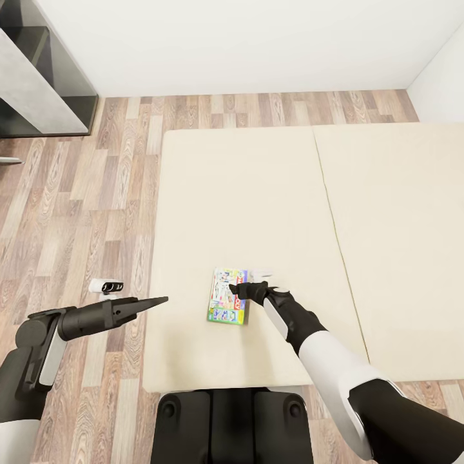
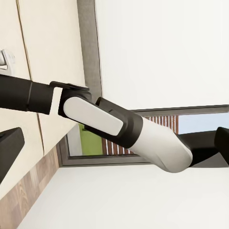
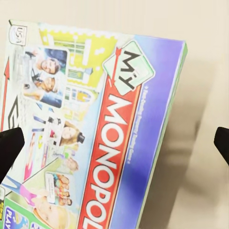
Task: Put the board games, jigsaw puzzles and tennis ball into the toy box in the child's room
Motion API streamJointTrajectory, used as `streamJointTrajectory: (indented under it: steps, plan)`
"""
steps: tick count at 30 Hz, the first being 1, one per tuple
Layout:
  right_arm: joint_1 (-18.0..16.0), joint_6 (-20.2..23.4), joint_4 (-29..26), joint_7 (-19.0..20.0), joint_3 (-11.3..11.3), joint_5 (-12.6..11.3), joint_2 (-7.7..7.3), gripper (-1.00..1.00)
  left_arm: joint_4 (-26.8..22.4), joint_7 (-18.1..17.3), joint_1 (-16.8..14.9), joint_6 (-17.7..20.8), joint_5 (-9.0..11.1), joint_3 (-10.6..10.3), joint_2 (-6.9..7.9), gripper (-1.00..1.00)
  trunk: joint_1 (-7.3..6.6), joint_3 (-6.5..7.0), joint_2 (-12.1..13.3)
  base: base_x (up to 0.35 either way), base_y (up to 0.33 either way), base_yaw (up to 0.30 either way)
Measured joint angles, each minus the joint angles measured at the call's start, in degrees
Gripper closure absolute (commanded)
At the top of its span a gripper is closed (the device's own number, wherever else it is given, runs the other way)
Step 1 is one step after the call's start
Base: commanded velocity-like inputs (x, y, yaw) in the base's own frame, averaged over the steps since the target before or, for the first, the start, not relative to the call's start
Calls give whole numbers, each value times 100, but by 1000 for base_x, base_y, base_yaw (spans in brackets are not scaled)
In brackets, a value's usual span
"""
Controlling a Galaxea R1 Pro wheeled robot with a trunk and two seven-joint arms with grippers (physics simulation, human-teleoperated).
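Directly below the right gripper [image 3: 114, 143], whose fingers are spread wide apart, a My Monopoly board game [image 1: 229, 296] is seen flat on the beige mattress [image 1: 270, 193] above a wood-plank floor [image 1: 77, 212], while the left gripper [image 1: 158, 300], beside the mattress, is also open.

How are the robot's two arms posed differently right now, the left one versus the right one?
The right gripper is over the bed, above the board game; the left gripper points at the bed's edge from over the wood floor. In the right wrist view the right fingers are spread either side of the box; the left fingers are also spread apart. Both arms are black and white.
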Motion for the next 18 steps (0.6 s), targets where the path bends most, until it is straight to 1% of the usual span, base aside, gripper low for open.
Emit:
streamJointTrajectory:
  steps: [18]
  plan:
    - [0, -1, 0, 0, 7, 9, 0, -100, 5, 0, 0, 0, 6, 0, 0, -100, 0, 0, 0, 0, 20, 0]
